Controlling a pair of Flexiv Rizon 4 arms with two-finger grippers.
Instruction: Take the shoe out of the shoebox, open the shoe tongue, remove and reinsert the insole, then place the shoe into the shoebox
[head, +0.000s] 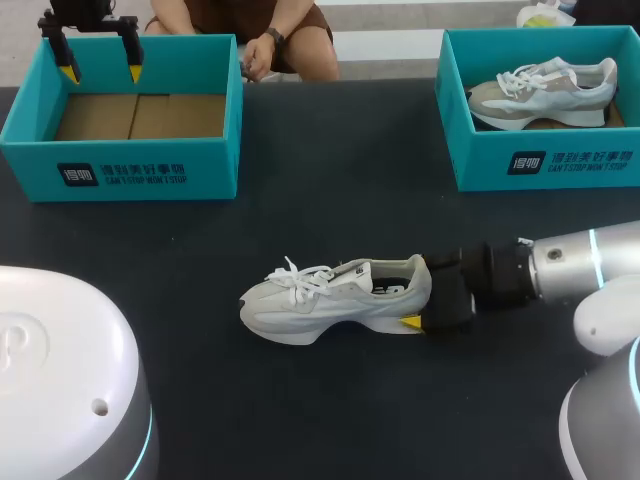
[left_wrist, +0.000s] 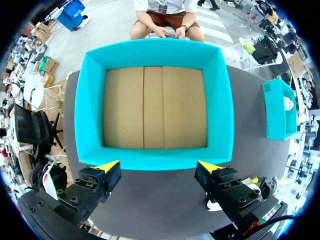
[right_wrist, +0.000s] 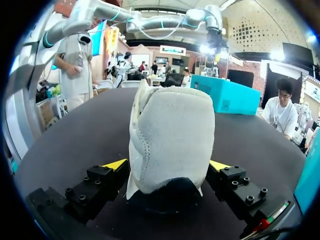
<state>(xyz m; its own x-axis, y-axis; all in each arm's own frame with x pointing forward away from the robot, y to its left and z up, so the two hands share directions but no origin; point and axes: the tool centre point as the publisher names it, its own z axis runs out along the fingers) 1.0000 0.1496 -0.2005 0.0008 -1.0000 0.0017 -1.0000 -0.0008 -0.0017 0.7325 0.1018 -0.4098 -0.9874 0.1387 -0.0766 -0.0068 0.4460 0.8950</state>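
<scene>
— At mid-table, what has the right claw (right_wrist: 167, 167) got?
— Nothing yet; it's open around the shoe's heel, likely to steady it for the tongue and insole work. Its arm lies low, stretched in level from the right.
— And the left claw (head: 101, 72)?
— Spread apart, pointing down over the empty box (head: 120, 170), well away from the shoe.
</scene>
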